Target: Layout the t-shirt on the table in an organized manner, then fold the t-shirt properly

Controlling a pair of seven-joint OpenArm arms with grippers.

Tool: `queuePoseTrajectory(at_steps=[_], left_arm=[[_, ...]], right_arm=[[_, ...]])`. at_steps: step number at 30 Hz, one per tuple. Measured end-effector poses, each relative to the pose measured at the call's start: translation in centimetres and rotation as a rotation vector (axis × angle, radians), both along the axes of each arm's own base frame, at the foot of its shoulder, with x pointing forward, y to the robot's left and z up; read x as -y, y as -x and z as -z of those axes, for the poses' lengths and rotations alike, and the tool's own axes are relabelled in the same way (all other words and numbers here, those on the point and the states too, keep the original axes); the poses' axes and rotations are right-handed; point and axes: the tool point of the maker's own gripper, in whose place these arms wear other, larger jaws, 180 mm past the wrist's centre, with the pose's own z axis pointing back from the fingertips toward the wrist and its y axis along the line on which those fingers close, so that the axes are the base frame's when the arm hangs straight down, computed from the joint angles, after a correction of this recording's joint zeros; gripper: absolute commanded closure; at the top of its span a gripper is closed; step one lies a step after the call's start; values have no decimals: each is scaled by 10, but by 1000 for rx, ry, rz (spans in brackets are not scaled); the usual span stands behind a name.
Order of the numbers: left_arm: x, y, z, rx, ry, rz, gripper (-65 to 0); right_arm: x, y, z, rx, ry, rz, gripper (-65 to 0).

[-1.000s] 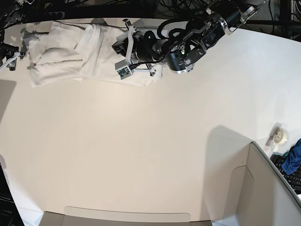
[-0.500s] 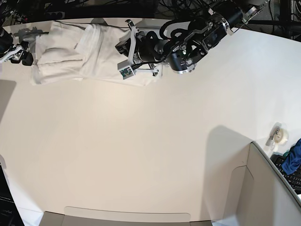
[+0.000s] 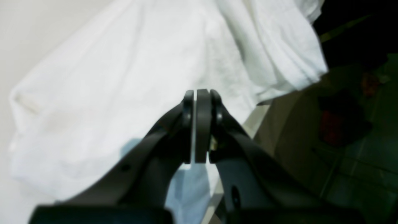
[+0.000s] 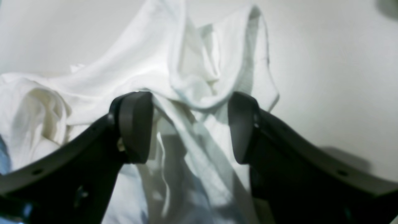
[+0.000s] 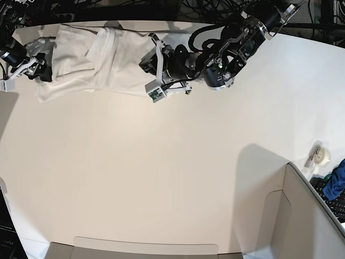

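Both arms have shifted: the right tool (image 4: 189, 127) gapes wide at the crumpled white cotton t-shirt (image 5: 91, 59), left tool (image 3: 199, 124) pinched shut, empty. Hem overhanging the off-white worktop (image 5: 161, 172) edge might slide off.

The table (image 5: 135, 172) lies bare across its near and middle stretch, giving open passage there. Along the far edge the bunched t-shirt (image 5: 86, 59) and both arms crowd the way. At the right, a grey box wall (image 5: 302, 216) blocks the near corner.
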Motion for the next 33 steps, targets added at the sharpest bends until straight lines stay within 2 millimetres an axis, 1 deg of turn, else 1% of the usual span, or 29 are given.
queuePoseTrajectory(at_steps=[3, 7, 10, 14, 19, 22, 24, 28, 33], left_arm=[[0, 1, 0, -3, 3, -3, -1], [0, 8, 5, -23, -2, 0, -1], [-1, 4, 6, -22, -5, -4, -1], [-4, 5, 14, -44, -19, -14, -1], [-4, 5, 15, -45, -21, -13, -1], [-4, 5, 15, -45, -21, -13, -1], [-4, 5, 15, -45, -21, -13, -1], [-4, 5, 15, -46, -21, -13, -1], [-4, 5, 15, -45, -21, -13, -1]], right_arm=[[5, -2, 6, 9, -56, 40, -380], [11, -4, 4, 17, -56, 43, -379], [11, -4, 3, 19, -53, 43, -379], [24, 3, -1, 3, 4, 64, -379], [37, 11, -4, -5, 31, 98, -379], [40, 13, -2, -16, 40, 105, -379], [38, 13, 1, -21, 42, 111, -379], [24, 8, 5, 17, -2, 134, -379], [10, 2, 8, 24, -21, 103, -379]])
